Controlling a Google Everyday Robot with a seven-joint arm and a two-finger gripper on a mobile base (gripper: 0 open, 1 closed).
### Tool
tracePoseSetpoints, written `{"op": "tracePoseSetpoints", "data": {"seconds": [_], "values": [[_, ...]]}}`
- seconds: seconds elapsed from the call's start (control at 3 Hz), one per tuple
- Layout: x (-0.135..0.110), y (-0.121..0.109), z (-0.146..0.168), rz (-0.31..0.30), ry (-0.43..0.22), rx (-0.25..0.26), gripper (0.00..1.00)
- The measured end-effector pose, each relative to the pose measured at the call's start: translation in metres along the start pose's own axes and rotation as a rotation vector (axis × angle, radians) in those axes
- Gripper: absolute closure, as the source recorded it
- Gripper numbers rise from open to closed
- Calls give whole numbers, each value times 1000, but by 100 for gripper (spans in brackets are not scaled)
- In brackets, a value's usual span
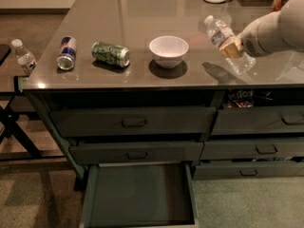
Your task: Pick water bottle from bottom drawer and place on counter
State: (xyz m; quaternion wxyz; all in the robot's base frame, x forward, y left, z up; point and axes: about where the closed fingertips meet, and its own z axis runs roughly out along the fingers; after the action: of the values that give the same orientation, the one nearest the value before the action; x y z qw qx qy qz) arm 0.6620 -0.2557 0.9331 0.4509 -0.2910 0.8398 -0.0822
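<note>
The bottle (218, 31) sits in the hand (232, 49) at the right of the desk (137, 8), tilted with its white cap up and to the left. The hand is closed round the bottle's lower half. Whether the base touches the glossy grey top I cannot tell (a shadow lies just left of it). The bottle is clear crinkly plastic. The drawer (140, 194), flat-floored, stands pulled out below. A round white bowl (168, 51) stands left of the bottle.

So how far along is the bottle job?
Done: bottle is out of the drawer, which stands open and bare. In hand: gripper holds it tilted at the counter, right of the bowl, jaws shut. Left: set it down and release.
</note>
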Motion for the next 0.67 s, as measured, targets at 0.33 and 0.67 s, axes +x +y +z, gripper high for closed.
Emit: {"op": "tracePoseSetpoints", "data": {"seconds": [0.33, 0.67], "values": [[3, -12, 11, -10, 49, 10, 100], [2, -17, 23, -38, 97, 5, 100]]}}
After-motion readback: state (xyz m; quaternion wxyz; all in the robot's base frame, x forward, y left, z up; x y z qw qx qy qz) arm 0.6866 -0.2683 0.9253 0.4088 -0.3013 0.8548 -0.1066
